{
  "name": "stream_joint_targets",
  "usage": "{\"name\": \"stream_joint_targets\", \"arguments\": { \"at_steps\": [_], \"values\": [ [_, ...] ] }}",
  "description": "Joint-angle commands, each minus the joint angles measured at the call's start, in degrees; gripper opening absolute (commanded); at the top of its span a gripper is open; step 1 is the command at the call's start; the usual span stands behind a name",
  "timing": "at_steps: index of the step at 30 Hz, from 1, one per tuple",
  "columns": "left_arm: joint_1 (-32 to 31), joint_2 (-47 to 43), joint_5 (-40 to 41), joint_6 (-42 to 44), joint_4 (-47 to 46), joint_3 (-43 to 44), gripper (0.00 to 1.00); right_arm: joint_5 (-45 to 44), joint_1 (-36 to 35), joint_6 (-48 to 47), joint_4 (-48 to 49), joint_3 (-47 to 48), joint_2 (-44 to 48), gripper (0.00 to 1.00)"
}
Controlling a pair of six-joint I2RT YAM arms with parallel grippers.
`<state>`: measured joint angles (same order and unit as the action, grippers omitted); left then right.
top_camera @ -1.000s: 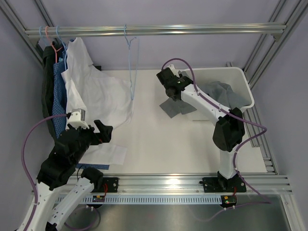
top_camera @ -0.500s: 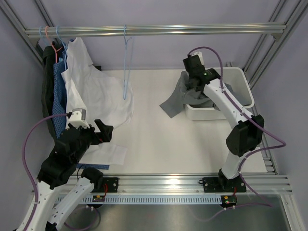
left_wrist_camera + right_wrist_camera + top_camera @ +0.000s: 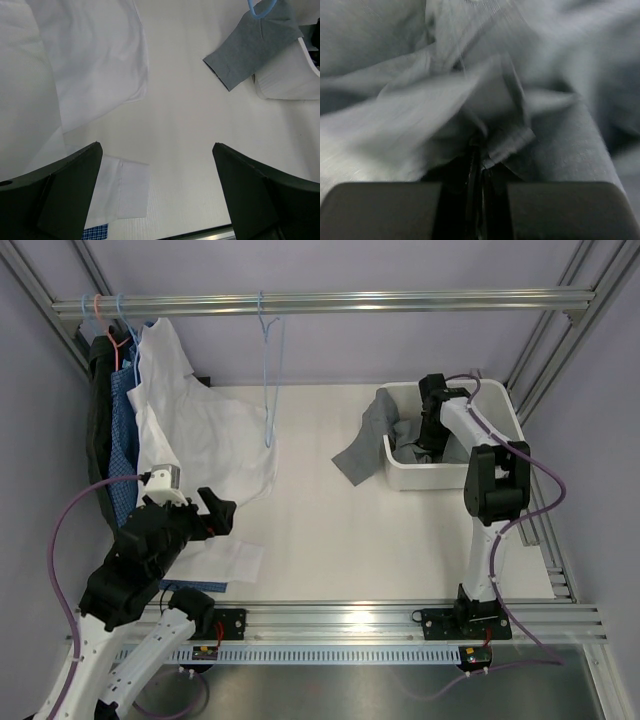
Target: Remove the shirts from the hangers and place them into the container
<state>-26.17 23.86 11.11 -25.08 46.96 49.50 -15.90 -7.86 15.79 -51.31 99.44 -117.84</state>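
Checked the overhead feed and the widest free patch was the middle of the worktop [image 3: 340,540], between the hem of the white shirt [image 3: 200,430] and the grey shirt [image 3: 355,455]. The container [image 3: 430,478] sat at the far right, close to the frame uprights, so that side was tight.

The grey shirt was half in. Most of it was bunched inside the tub, and one part hung over the left rim and lay flat on the worktop. My right gripper [image 3: 476,146] was down inside the tub. The wrist view was blurry, but the jaws looked pinched together on a fold of that grey cloth. The left gripper [image 3: 192,498] hung spread wide over a white cuff at the near left, touching nothing.

I counted four shirts. White, blue checked [image 3: 122,440] and dark [image 3: 98,430] were crowded at the left end of the rail [image 3: 400,302], plus the grey one. There was one bare blue hanger [image 3: 268,438] mid-rail and one pinkish-orange hanger [image 3: 97,308]. The other blue hooks were too bunched for me to count.
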Motion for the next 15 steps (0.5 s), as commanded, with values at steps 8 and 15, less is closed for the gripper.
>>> {"name": "stream_joint_targets", "arguments": {
  "at_steps": [8,15],
  "values": [
    [0.2,0.1,-0.7,0.6,0.0,3.5,0.99,2.8,-1.3,-0.4,-3.9,6.8,8.8,0.28],
    [0.2,1.5,-1.9,1.0,-1.6,3.6,0.99,-5.8,-13.0,-5.7,-7.1,13.0,16.9,0.66]
  ]
}}
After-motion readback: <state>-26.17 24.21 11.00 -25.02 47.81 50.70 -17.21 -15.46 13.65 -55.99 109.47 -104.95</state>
